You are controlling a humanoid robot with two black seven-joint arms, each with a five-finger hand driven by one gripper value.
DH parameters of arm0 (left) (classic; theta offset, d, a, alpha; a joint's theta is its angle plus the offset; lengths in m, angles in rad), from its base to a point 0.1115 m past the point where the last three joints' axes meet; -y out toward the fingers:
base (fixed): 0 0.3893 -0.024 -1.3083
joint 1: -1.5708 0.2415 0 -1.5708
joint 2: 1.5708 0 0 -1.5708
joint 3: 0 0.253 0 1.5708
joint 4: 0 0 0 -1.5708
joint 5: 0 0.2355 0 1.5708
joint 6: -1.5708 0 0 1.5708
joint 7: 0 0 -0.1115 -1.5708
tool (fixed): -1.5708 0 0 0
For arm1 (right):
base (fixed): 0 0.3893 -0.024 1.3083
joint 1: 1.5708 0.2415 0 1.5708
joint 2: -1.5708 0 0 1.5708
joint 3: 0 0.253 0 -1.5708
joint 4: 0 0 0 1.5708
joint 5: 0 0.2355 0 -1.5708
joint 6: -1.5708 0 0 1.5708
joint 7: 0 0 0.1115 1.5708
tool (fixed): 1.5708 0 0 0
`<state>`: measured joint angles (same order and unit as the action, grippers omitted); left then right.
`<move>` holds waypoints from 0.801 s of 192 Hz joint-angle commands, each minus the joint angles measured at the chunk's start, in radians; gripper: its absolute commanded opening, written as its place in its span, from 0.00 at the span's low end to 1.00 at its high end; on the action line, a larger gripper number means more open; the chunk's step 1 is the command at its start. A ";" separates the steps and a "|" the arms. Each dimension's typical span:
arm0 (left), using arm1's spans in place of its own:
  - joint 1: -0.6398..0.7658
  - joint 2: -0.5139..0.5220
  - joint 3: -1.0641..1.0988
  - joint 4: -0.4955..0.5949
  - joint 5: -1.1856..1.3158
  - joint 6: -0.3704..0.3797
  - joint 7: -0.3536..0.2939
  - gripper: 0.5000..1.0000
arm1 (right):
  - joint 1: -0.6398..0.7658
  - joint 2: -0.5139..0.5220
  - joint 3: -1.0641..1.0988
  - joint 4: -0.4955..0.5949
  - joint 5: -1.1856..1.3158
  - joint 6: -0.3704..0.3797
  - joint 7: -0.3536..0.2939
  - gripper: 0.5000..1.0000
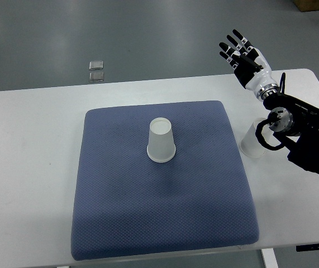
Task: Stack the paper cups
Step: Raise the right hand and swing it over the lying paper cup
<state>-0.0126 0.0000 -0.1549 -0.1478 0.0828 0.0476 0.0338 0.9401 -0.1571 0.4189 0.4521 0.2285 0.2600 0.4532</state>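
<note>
Right hand (243, 51) raised past table's (31, 145) far edge, fingers (233, 40) spread, empty, upside-down paper cup (161, 140) on blue mat (159, 212), second cup (252, 142) beside forearm.

Paper cups, 2, white, plain. First cup (161, 142): upside down, base uppermost, standing near the middle of the blue mat (125, 223). Second cup (252, 142): on the white table (31, 167) right of the mat, partly hidden.

Right hand (243, 51): black fingers with white segments at the knuckles, white palm shell with a black strap-like band. Silver ringed wrist at 5 o'clock from it. Forearm (310, 139) matte black and boxy, with a round silver joint and a looped black cable beside it. Another thin black cable near wrist.
</note>
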 commanded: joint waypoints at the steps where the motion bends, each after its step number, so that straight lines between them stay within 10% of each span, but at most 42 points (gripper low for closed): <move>1: 0.002 0.000 0.000 0.001 0.000 0.000 0.000 1.00 | 0.020 -0.007 -0.002 0.007 0.000 -0.033 -0.001 0.83; 82: 0.002 0.000 0.001 0.001 0.000 0.000 0.000 1.00 | 0.138 -0.065 -0.057 0.023 -0.238 -0.068 -0.007 0.83; 154: 0.002 0.000 0.000 -0.001 0.000 0.000 0.000 1.00 | 0.370 -0.323 -0.423 0.234 -0.652 0.015 -0.011 0.79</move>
<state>-0.0107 0.0000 -0.1547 -0.1481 0.0828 0.0476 0.0338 1.2414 -0.4277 0.1183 0.6240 -0.3158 0.2390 0.4454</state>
